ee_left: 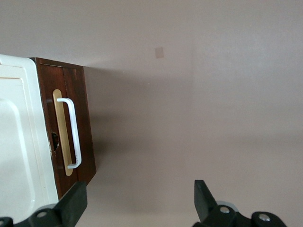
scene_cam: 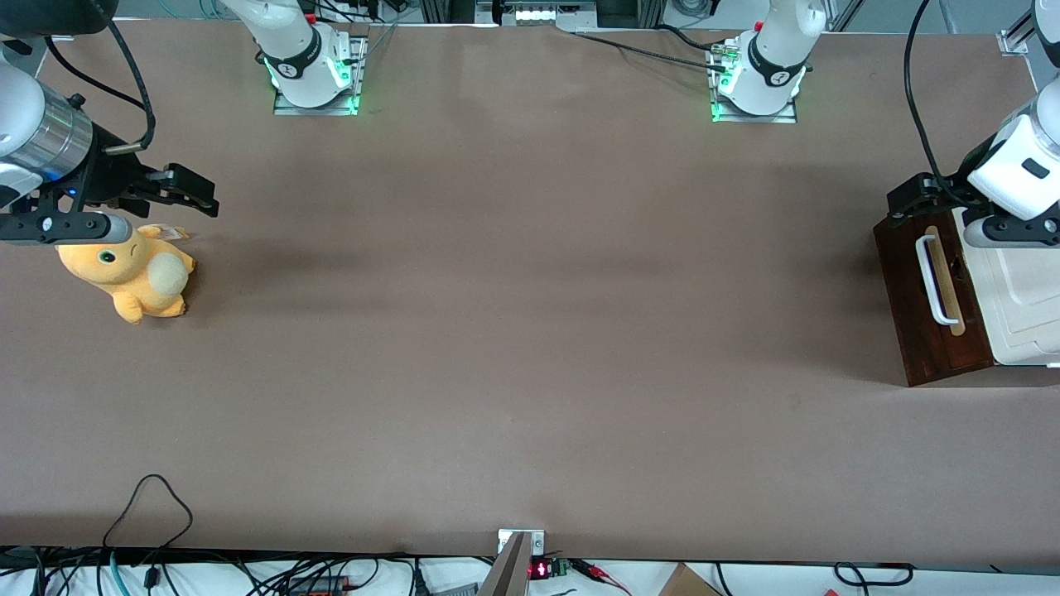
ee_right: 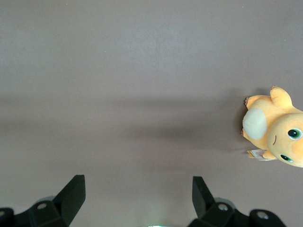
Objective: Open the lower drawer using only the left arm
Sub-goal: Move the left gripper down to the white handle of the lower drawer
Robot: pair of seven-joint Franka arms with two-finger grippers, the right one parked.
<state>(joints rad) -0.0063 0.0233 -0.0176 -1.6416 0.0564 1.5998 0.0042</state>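
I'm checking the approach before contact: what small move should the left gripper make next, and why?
Probably lower the gripper toward the white handle and line its fingers up across the bar. The fingers are open and holding nothing, the gripper hangs above the cabinet's edge, and the lower drawer appears shut.

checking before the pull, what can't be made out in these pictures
- Front view: the cabinet runs off the picture edge, and the left arm covers its upper end.
- Both views: the lower drawer shows only its dark front and white handle; its inside is hidden.
- Left wrist view: the hand, open above the table in front of the drawer, is cut off by the edge.
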